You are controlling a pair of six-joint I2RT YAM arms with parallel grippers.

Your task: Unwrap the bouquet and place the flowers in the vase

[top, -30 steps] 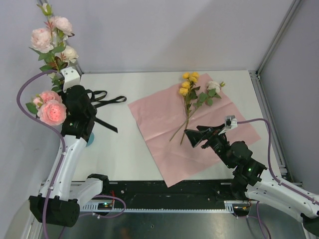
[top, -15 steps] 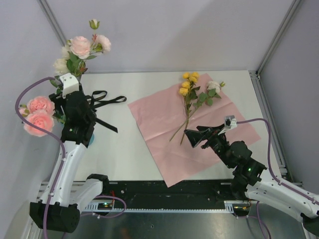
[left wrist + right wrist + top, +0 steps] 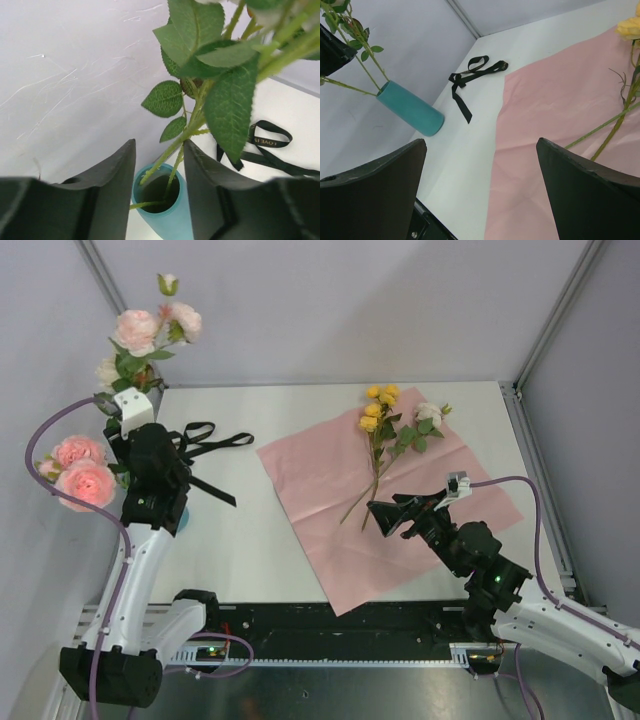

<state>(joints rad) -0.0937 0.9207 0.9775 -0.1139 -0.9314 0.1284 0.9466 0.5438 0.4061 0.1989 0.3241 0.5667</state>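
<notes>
Between the parted, empty left jaws, stems are running into the vase just beyond, so the roses are standing unaided. Ahead of the wide-open right jaws, yellow flowers are lying on paper, awaiting pickup.

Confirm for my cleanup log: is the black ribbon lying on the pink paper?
No, the black ribbon lies on the bare table, apart from the pink paper.
</notes>
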